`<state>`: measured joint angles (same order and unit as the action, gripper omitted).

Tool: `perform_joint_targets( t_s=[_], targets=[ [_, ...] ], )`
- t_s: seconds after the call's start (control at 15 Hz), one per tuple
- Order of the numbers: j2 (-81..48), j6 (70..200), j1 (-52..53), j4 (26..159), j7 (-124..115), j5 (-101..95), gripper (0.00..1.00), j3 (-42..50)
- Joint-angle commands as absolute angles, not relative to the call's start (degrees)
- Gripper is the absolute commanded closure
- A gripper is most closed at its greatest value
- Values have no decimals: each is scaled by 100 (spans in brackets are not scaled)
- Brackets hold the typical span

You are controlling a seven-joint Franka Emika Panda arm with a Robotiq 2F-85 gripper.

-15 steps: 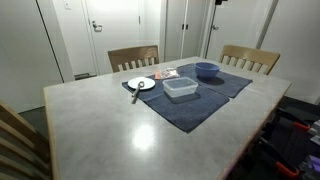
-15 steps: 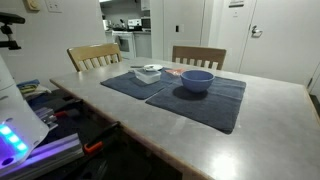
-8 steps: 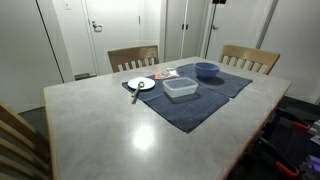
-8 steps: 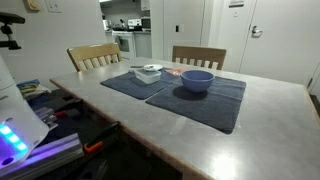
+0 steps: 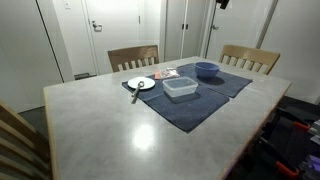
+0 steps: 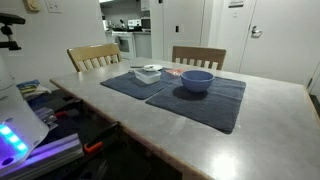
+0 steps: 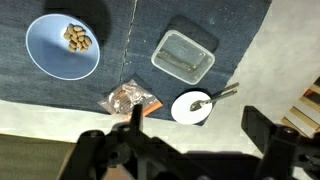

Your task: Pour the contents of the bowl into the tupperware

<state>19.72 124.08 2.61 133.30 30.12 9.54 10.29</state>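
The blue-purple bowl (image 7: 62, 45) holds a small heap of tan pieces (image 7: 77, 38) and stands on a dark blue mat in both exterior views (image 5: 207, 70) (image 6: 196, 81). The clear rectangular tupperware (image 7: 184, 55) sits empty on the neighbouring mat (image 5: 180, 88) (image 6: 150, 74). My gripper (image 7: 198, 135) hangs high above the table, open, with nothing between its dark fingers (image 7: 262, 130). It is over the mats, near the bowl and tupperware.
A small white plate (image 7: 191, 107) with a spoon (image 7: 215, 97) lies beside the tupperware (image 5: 141, 84). A snack packet (image 7: 130, 98) lies between the mats (image 5: 165, 73). Wooden chairs (image 5: 133, 57) (image 5: 250, 59) stand at the far side of the grey table (image 5: 110, 130).
Only a dark part of the arm at the top edge of an exterior view has shifted slightly. Nothing on the table has moved.
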Motion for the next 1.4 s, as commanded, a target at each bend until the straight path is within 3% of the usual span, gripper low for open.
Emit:
perform_joint_targets(
  t_s=[0.0, 1.33],
  targets=[
    [2166, 12670, 204, 13712, 3590, 1284, 0, 1288],
    [1289, 12821, -684, 13622, 3059, 608, 0, 1827]
  ],
)
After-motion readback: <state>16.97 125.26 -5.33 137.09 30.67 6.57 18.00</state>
